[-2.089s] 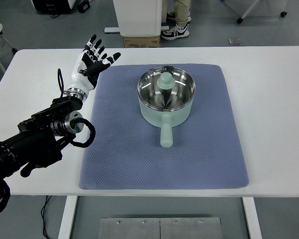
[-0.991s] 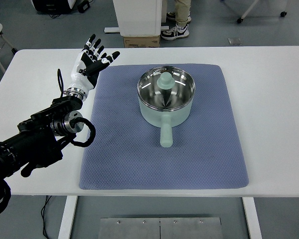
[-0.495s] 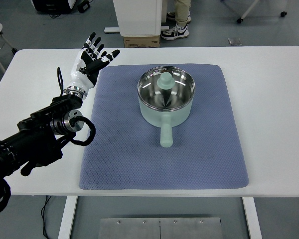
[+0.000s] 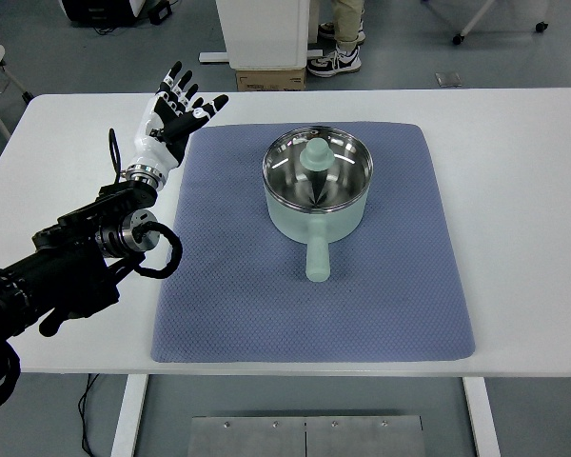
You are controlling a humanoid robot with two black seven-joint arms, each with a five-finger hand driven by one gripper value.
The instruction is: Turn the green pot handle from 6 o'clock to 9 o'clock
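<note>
Top view: left hand [image 4: 174, 116], white palm w/ black segmented fingers [image 4: 179, 80], is up over the far-left corner of the blue-grey quilted mat [image 4: 228, 295], fingers fanned wide, gripping nothing. Pale green metal pot w/ shiny steel inside [image 4: 317, 186] sits well to the hand's right and a bit nearer the robot, roughly mid-mat; its stubby green handle [image 4: 318, 257] points straight back at the robot, i.e. 6 o'clock, so no rotation done yet. Mat's probably there to keep the pot from skidding on the white table [image 4: 523, 190] and to mark the work zone, and the pot's centred so the handle has room to sweep. Handle is well apart from the hand, nothing touching. Arm pose: black forearm comes in from the lower-left, elbow low, wrist cocked so the palm tilts up and away, looks like a ready/pre-reach stance, not a grasp. Next, I'd guess, the hand has to come right and toward the robot to reach the handle, then push it leftward to 9 o'clock. Right hand isn't visible. Person's shoes [image 4: 335, 59] far beyond the hand, past the table edge.
</note>
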